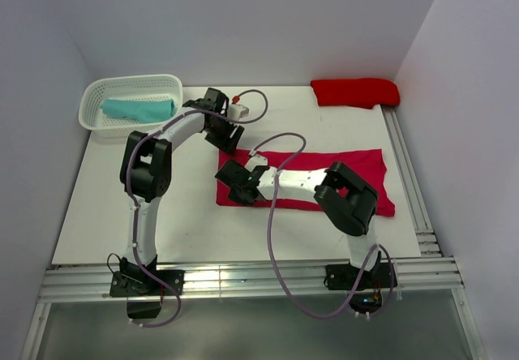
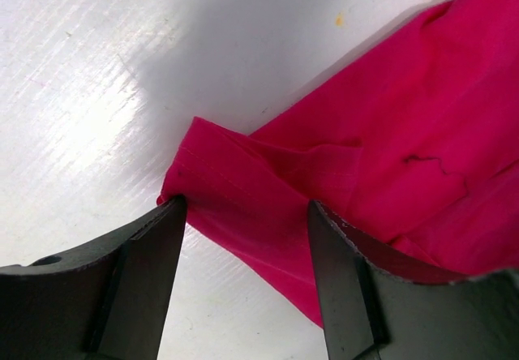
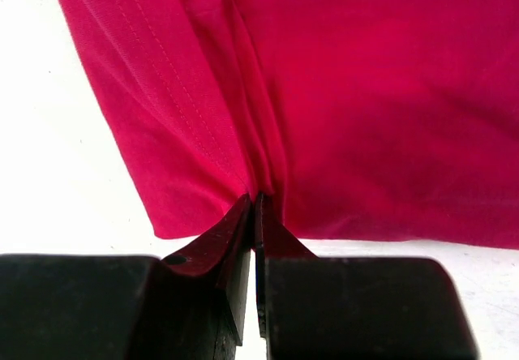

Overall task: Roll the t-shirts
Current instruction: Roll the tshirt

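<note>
Left gripper (image 2: pixel 243 242): corner of raspberry t-shirt (image 2: pixel 389 149) is occupying the gap between its parted fingers; bare table (image 2: pixel 97 92) is lying open ahead and to its left. Right gripper (image 3: pixel 255 214): is crowding the left one's near side. Basket (image 1: pixel 91 109): is standing well clear, far left.

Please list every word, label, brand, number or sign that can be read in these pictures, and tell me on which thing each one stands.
There are none. No print, tag or label shows on the raspberry-red t-shirt, the teal bundle, the scarlet bundle or the white basket.
</note>
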Action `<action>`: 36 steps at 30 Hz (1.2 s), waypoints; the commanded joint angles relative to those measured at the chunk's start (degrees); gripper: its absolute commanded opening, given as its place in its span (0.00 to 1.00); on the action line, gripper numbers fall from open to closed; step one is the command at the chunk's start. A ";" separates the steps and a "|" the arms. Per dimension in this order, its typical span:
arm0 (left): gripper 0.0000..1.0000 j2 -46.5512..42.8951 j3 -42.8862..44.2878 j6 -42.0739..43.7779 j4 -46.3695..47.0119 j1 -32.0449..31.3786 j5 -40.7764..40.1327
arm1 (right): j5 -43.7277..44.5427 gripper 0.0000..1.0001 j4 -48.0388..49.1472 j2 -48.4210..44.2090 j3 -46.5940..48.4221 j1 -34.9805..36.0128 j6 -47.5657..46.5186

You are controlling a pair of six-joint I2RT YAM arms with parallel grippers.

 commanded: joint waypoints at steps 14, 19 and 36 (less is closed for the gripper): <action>0.72 -3.61 5.66 -5.54 -5.65 5.20 4.22 | -1.28 0.13 3.41 -2.37 -2.55 -0.23 2.15; 0.71 -1.94 2.86 -6.33 -6.01 7.76 10.54 | -1.45 0.14 4.29 -2.98 -3.69 -0.50 2.15; 0.55 8.52 6.54 -11.52 -4.78 8.46 17.67 | -2.60 0.16 8.94 -6.67 -9.31 -1.03 3.03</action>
